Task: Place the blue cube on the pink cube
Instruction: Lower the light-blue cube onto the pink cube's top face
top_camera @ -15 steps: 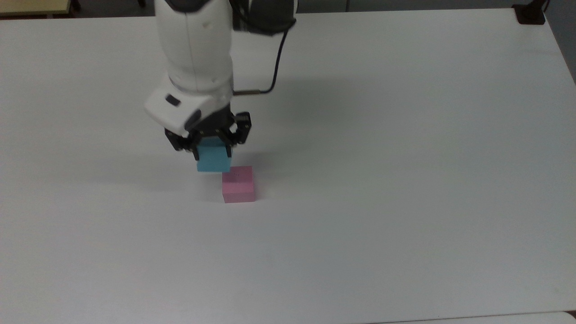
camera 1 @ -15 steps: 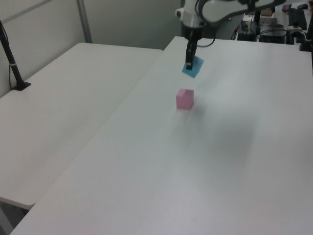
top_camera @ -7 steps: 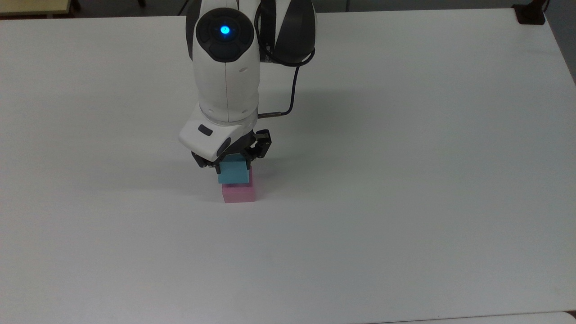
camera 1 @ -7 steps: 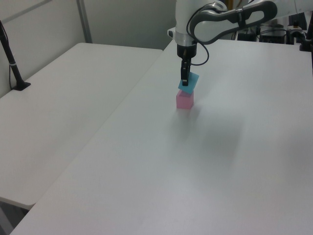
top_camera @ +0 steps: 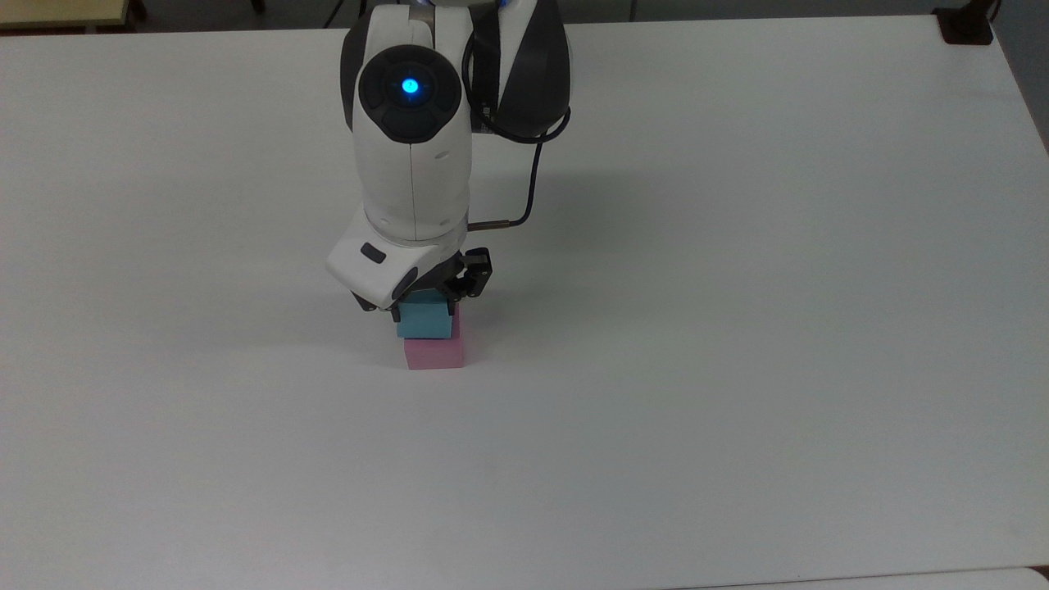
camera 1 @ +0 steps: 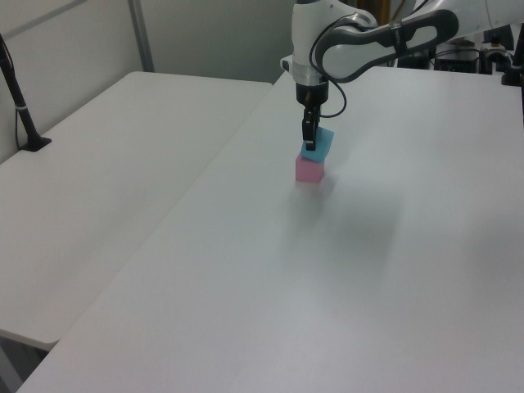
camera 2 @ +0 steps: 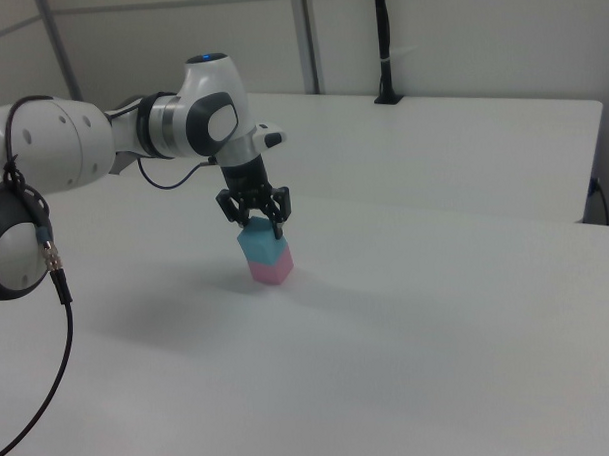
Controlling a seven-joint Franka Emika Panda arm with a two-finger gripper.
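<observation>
Two cubes stacked on the white table: the blue cube sits on the pink cube, shifted toward the top view's left. The gripper has its fingers clamped on the blue one.

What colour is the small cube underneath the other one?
Pastel pink cube, clearest in the right view.

A broad white table is filling the foreground, its matte top catching soft, even light. In the left view a second white table is standing beside it across a narrow gap, with a black post rising from it. Pale wall panels with metal uprights are closing off the back.
</observation>
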